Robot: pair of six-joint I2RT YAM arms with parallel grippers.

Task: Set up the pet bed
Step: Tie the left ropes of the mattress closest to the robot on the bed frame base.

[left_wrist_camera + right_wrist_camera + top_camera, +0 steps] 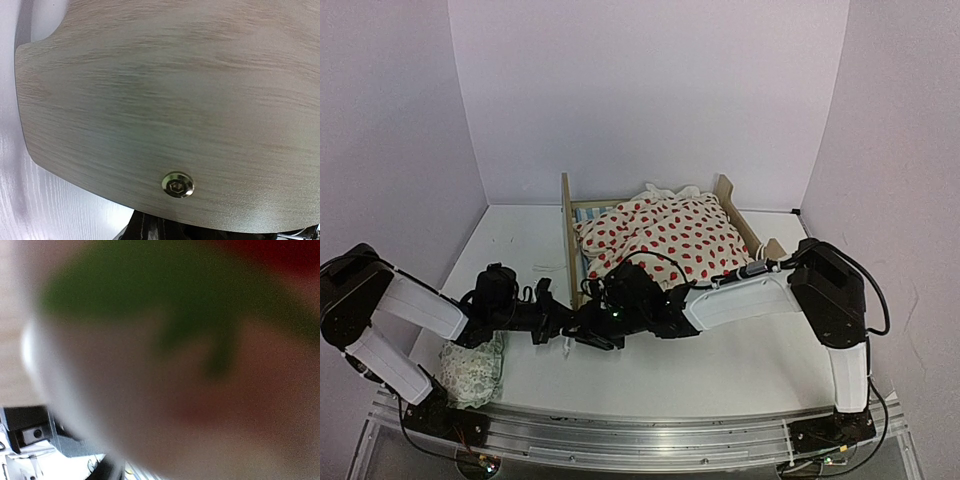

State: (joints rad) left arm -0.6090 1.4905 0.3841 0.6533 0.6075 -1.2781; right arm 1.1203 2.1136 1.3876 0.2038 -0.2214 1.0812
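Blanket (670, 235) draped over the pet bed (567, 225): left fingers (563, 326) clenched at its end board (175, 100), right fingers (601, 298) unreadable; pillow (472, 368) likely needs fetching next.

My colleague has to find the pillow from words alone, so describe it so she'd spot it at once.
On the white table, look at the near left corner, by the base of the left arm. The pillow lies there, partly under that arm, apart from the bed. It is small, pale and green-patterned, unlike the red-dotted blanket heaped on the bed.
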